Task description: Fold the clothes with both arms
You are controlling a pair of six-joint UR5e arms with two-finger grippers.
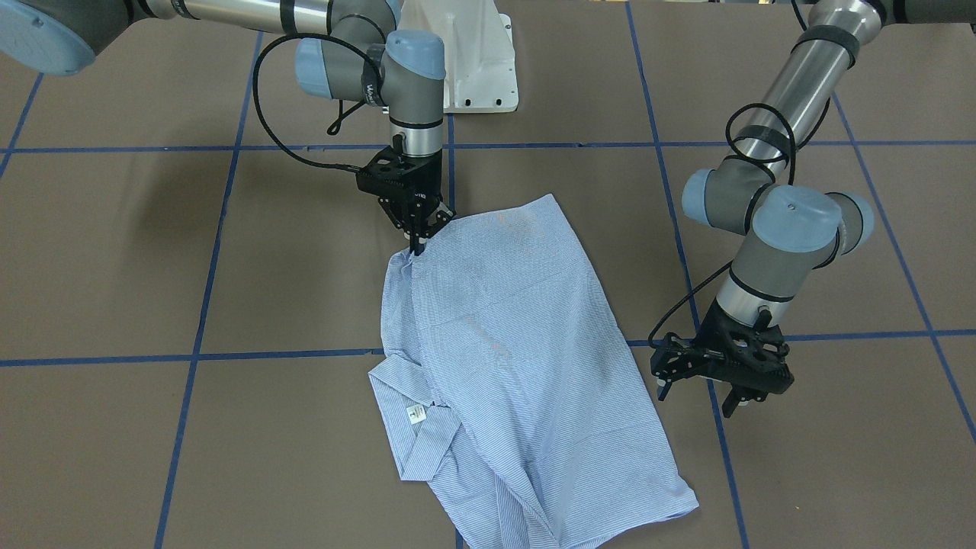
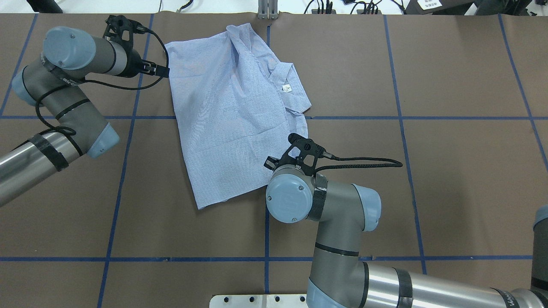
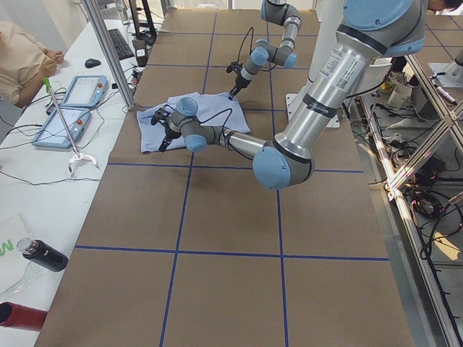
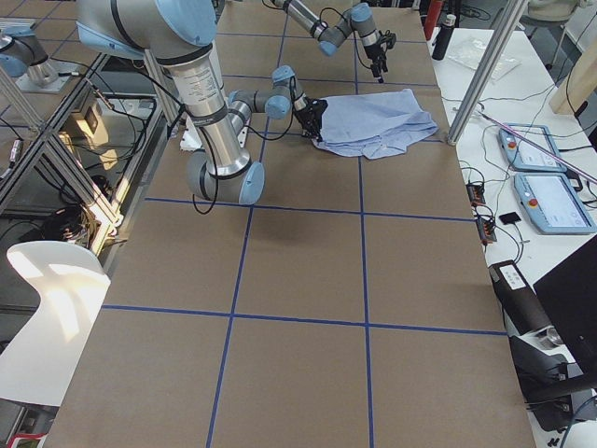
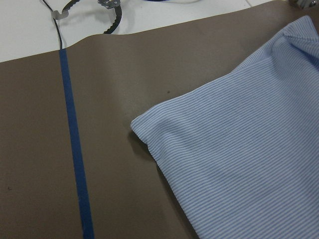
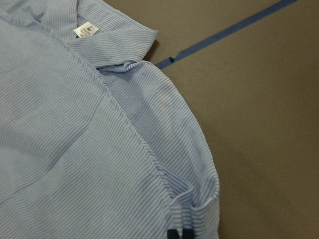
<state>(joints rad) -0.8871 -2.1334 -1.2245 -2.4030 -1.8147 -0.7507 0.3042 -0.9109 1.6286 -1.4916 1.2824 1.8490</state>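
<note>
Cannot make out buttons or pocket on the shirt (image 1: 503, 343), lying rumpled mid-surface (image 1: 191, 252), collar label up. Cannot see the right gripper (image 1: 416, 242) tips from overhead, blocked by the right arm (image 2: 291, 199). Seen from the front, pinching a bunched shirt edge with jaws pressed together. Holding nothing at the left gripper (image 1: 695, 398), with jaws spread, just beside the shirt's side; unclear whether touching.

My left arm (image 1: 801, 76) and right arm (image 1: 252, 9) are silver tubes with darker grey joints and round light blue caps. Black bands wrap the tubes. A black cable loops to each black, open-framed tool: left tool (image 1: 724, 393), right tool (image 1: 418, 242). White lettering marks my right wrist.
</note>
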